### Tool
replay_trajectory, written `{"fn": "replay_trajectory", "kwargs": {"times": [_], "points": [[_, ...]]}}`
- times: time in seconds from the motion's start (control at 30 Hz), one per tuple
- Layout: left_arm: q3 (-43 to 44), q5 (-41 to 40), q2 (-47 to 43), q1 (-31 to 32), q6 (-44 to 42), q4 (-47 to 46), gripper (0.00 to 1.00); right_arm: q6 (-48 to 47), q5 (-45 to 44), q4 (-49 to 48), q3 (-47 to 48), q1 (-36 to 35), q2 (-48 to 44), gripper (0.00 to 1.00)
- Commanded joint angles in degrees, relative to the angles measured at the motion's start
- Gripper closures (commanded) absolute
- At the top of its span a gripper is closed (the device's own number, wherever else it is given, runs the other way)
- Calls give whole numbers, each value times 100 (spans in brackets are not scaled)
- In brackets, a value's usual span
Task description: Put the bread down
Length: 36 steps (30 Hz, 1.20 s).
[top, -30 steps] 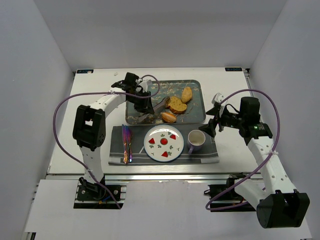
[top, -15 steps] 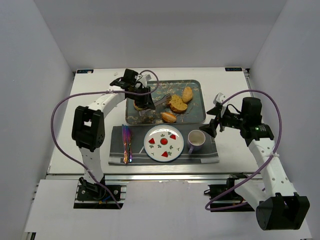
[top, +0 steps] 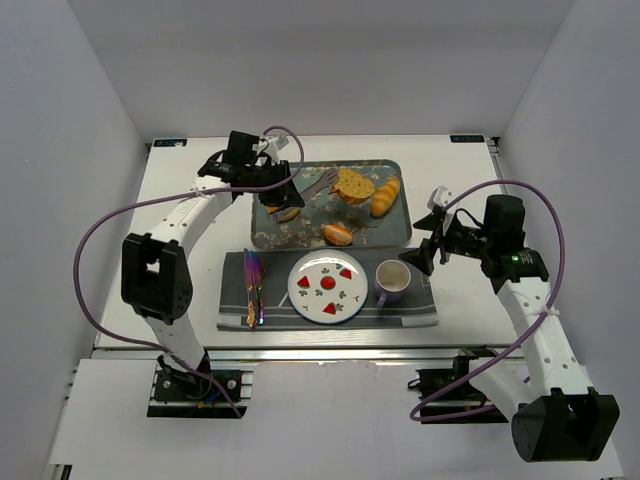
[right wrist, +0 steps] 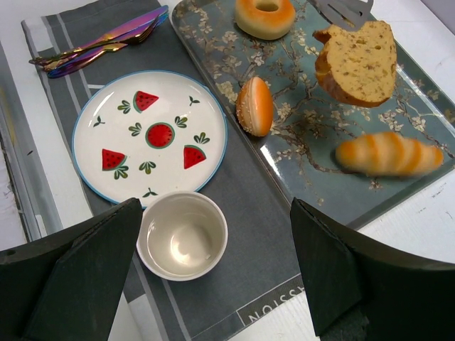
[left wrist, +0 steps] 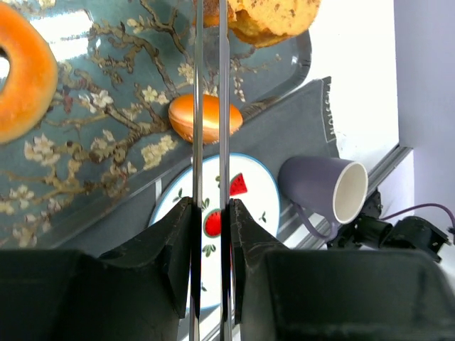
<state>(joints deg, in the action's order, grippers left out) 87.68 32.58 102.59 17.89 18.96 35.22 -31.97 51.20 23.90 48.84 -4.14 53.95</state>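
Note:
A thick bread slice (top: 352,185) hangs over the far half of the flowered tray (top: 270,235), pinched in the tips of metal tongs (top: 318,186). My left gripper (top: 272,185) is shut on the tongs; in the left wrist view their two blades (left wrist: 222,106) run up between my fingers (left wrist: 170,249) to the bread slice (left wrist: 274,18). On the tray also lie a long roll (top: 385,197), a small bun (top: 338,234) and a bagel (top: 288,213). My right gripper (top: 428,240) stands open over the purple mug (right wrist: 181,234), holding nothing.
A watermelon-print plate (top: 327,285) sits on the grey placemat (top: 415,310), with the mug (top: 392,281) to its right and iridescent cutlery (top: 253,287) to its left. White walls enclose the table on three sides.
My left arm has pulled back and up, lifting the tongs with the bread slice toward the tray's far edge. The long roll has shifted right. The right arm has barely moved.

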Motion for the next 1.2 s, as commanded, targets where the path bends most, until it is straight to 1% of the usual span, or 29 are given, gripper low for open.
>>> {"fn": "replay_trajectory", "kwargs": {"times": [0.0, 0.13, 0.17, 0.27, 0.3, 0.37, 0.4, 0.47, 0.5, 0.53, 0.63, 0.73, 0.93, 1.03, 1.07, 1.1, 1.17], "points": [[-128, 161, -572, -66, 72, -182, 100, -20, 162, 0, -41, 27, -87, 11], [-417, 161, -1011, -66, 108, -138, 100, -29, 153, 1, -15, 27, -104, 11], [-549, 187, -1291, -66, 134, -173, 100, -29, 153, 9, -23, 27, -113, 11], [-1321, 319, -1837, -75, 248, -384, 100, -117, 215, 71, -32, 27, -148, 11], [-1785, 337, -2274, -75, 327, -428, 100, -143, 224, 71, -32, 19, -157, 11], [-2244, 355, -2742, -66, 380, -429, 100, -134, 233, 62, -59, 27, -157, 11], [-2647, 355, -3205, -66, 441, -307, 100, -143, 224, 62, -67, 27, -157, 11], [-3062, 390, -3656, -75, 555, -201, 100, -161, 136, 62, -59, 27, -157, 11], [-3255, 407, -4084, -66, 687, -69, 100, -161, 92, 27, -59, 27, -148, 11], [-3623, 433, -4289, -66, 766, -7, 100, -161, 48, 1, -67, 27, -148, 11], [-4221, 363, -5000, -5, 1048, 221, 100, -161, 57, -52, -50, 27, -105, 11], [-4610, 267, -5354, 65, 1224, 441, 100, -143, 127, -122, -32, 27, -61, 11], [-4883, -233, -5258, 267, 1400, 574, 100, -55, 153, -166, 12, 27, -8, 11], [-4945, -357, -5152, 276, 1452, 433, 87, -47, 154, -149, 3, 27, -43, 11], [-4945, -410, -5135, 276, 1479, 407, 81, -64, 153, -105, 11, 27, -69, 11], [-4936, -436, -5108, 276, 1488, 389, 67, -90, 153, -79, 3, 19, -78, 11], [-4910, -498, -5134, 276, 1505, 380, 59, -99, 136, -35, 3, 27, -95, 11]]}}
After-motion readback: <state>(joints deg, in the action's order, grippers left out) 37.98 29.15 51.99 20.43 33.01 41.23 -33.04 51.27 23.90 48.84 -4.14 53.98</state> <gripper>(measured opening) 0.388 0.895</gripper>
